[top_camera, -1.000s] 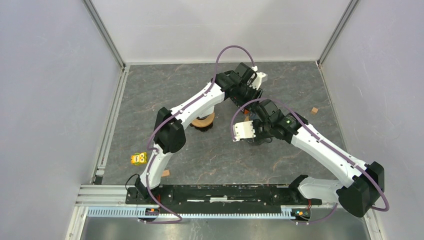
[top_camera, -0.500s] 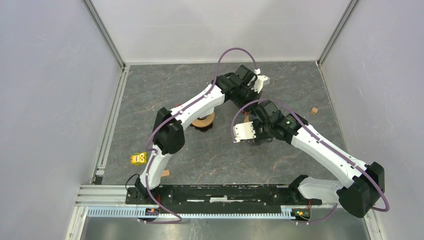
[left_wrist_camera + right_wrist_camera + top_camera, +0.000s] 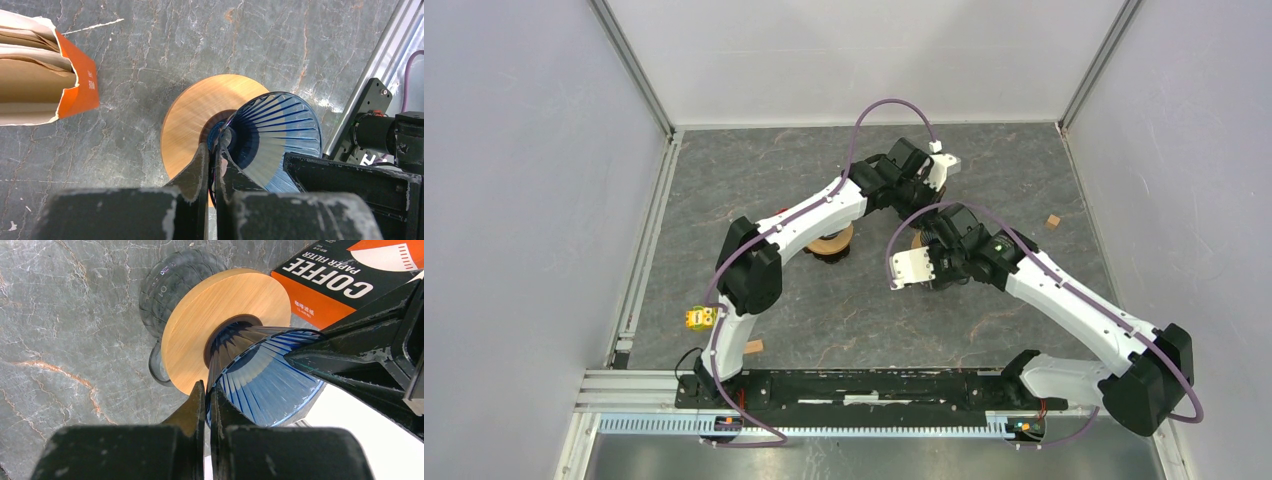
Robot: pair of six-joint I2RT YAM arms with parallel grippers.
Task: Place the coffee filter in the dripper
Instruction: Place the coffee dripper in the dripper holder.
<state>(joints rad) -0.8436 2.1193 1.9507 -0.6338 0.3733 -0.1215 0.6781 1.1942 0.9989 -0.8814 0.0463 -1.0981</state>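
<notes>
The dripper (image 3: 280,125) is a blue ribbed glass cone in a round wooden collar (image 3: 200,110). It also shows in the right wrist view (image 3: 265,380). My left gripper (image 3: 211,152) is shut on the cone's rim. My right gripper (image 3: 206,392) is shut on the rim at another spot. Brown paper filters (image 3: 30,80) sit inside an open orange box (image 3: 77,90) beside the dripper. No filter is in the cone. In the top view the dripper is hidden under the two wrists.
A dark see-through vessel (image 3: 170,280) with a handle lies under the wooden collar. The filter box (image 3: 340,285) lies just behind the dripper. A tan and dark thing (image 3: 829,243) sits under the left forearm. A yellow toy (image 3: 701,317) and a small wooden cube (image 3: 1052,221) lie apart.
My left arm's elbow has swung a little to the left and its wrist has shifted slightly. My right arm has barely moved. Both grips look the same.
</notes>
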